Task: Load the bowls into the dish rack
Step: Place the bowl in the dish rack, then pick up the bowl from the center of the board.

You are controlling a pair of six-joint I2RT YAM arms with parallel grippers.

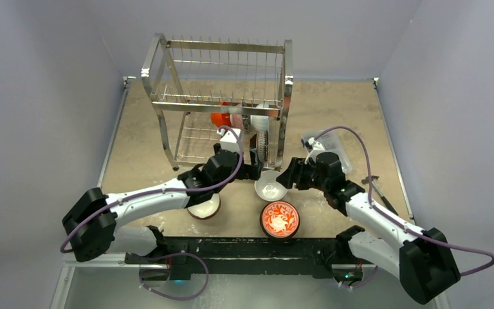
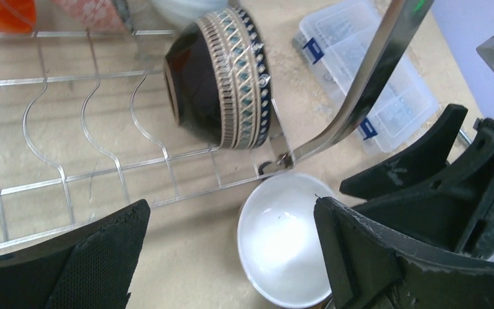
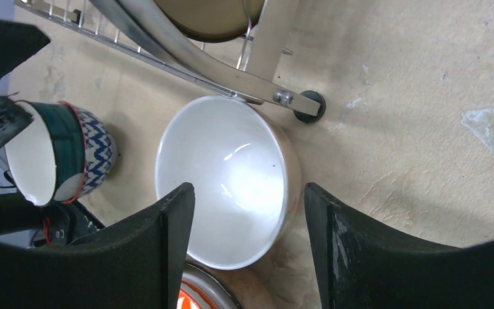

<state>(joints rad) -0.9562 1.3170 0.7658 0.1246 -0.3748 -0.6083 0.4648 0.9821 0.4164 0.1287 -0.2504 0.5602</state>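
1. The dish rack (image 1: 222,103) stood at the back of the table (image 1: 334,103), and several bowls were already propped in its lower tier.
2. From the left wrist camera, a dark patterned bowl (image 2: 222,77) sat on its edge in the wire slots at the right end of that shelf. An orange bowl (image 2: 3,13) showed at the far left of the same shelf.
3. The left gripper (image 2: 228,219) hung just in front of that shelf with its fingers spread wide and nothing between them.
4. A white bowl (image 1: 270,187) sat upright on the table, right against the rack's front right leg (its outside looked tan from the right wrist camera).
5. The right gripper (image 3: 249,193) was at this bowl's right side with its fingers apart. I couldn't tell whether they touched the rim.
6. A red-and-white floral bowl (image 1: 280,219) sat nearer the arm bases, just beside the white one.
7. A blue zigzag bowl (image 3: 71,151) lay close by the left arm.
8. A clear plastic box (image 2: 366,77) with blue clips lay to the right of the rack. Any lettering on it was too small to read.
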